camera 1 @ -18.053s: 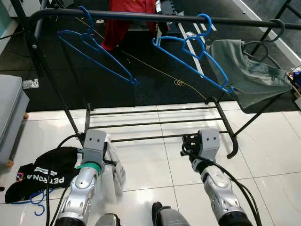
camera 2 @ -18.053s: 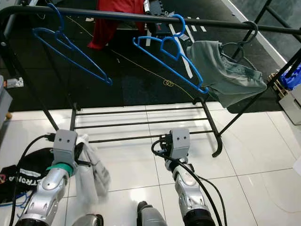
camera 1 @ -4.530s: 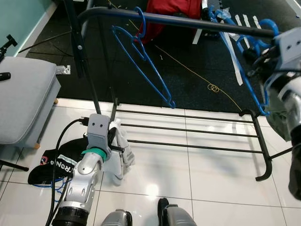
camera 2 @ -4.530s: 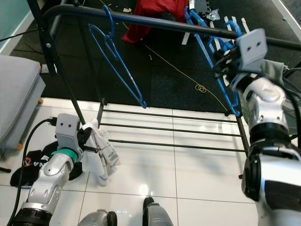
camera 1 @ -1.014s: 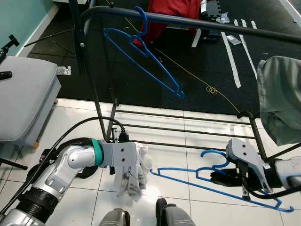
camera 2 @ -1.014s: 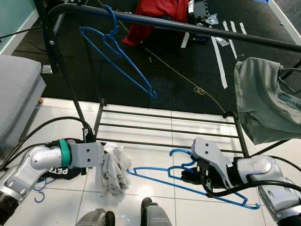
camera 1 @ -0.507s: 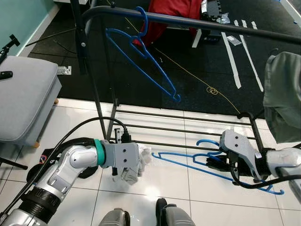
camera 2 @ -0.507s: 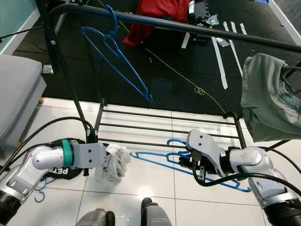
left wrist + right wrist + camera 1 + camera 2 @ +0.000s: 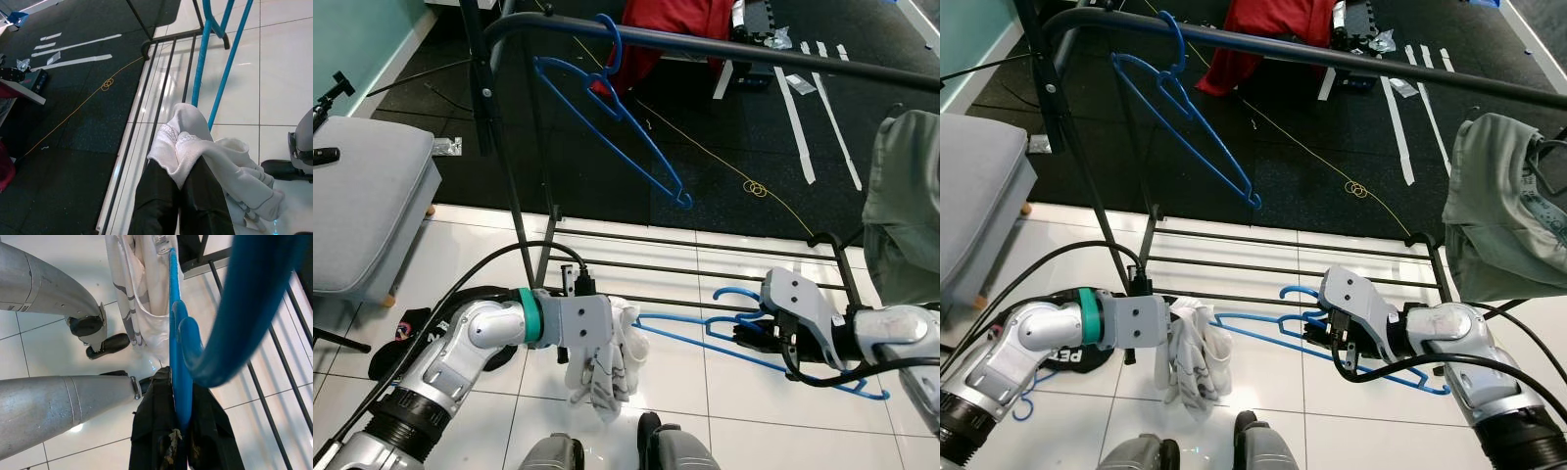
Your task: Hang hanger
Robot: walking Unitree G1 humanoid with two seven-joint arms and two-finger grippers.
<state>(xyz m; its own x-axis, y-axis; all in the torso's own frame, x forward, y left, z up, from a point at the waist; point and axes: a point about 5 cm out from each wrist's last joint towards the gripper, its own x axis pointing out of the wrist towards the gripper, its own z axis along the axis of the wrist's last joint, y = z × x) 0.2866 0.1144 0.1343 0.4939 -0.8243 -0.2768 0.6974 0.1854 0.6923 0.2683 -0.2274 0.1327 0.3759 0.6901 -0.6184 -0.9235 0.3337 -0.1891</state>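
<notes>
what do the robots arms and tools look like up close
Both arms are silver metal with ribbed black sections and grey box-shaped wrists trailing black cables. The left arm wears a teal-green ring. The left tool and right tool each have two long black fingers.

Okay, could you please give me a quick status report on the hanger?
Right claw shut on blue hanger, held low over the tiles. Left claw shut on white garment. Hanger tip at the garment; rail overhead.
</notes>
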